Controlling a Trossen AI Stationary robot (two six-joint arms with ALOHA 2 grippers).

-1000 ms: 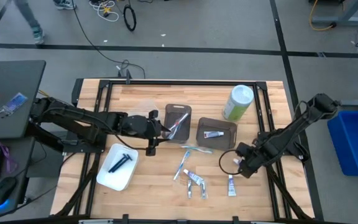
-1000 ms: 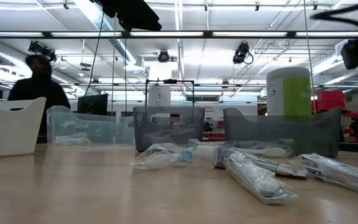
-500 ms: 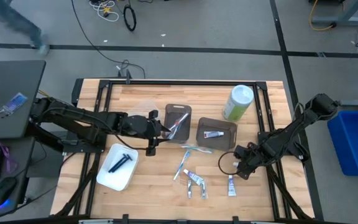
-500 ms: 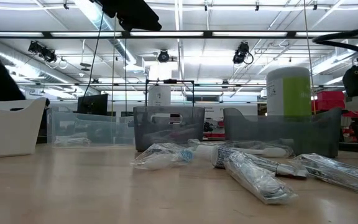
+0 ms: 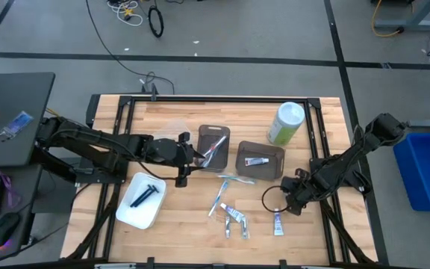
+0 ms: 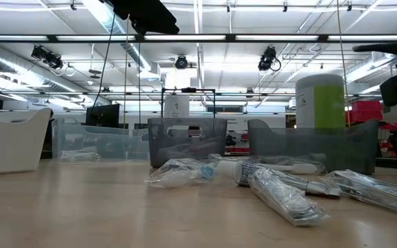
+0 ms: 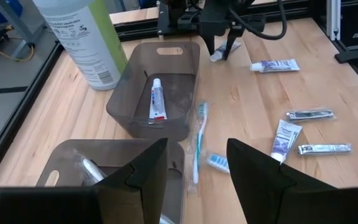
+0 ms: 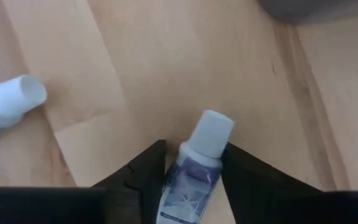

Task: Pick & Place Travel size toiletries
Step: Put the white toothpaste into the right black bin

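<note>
Several toiletries lie on the wooden table: a white-and-blue tube, two more tubes, two toothbrushes and small packets. My right gripper hangs open just above the first tube; in its wrist view its fingers stand on either side of the tube, whose white cap points away. My left gripper waits open over the left dark bin, holding nothing. In its wrist view the left gripper looks across both bins.
The right dark bin holds one tube; the left bin holds toothbrushes. A tall green canister stands behind the bins. A white tray with two dark razors sits near the left edge. Bare wood lies toward the near edge.
My right gripper has come down and shifted slightly toward the table's left, over the tube beside the right dark bin. The tube has stayed where it was. A person in the room behind has walked out of view.
</note>
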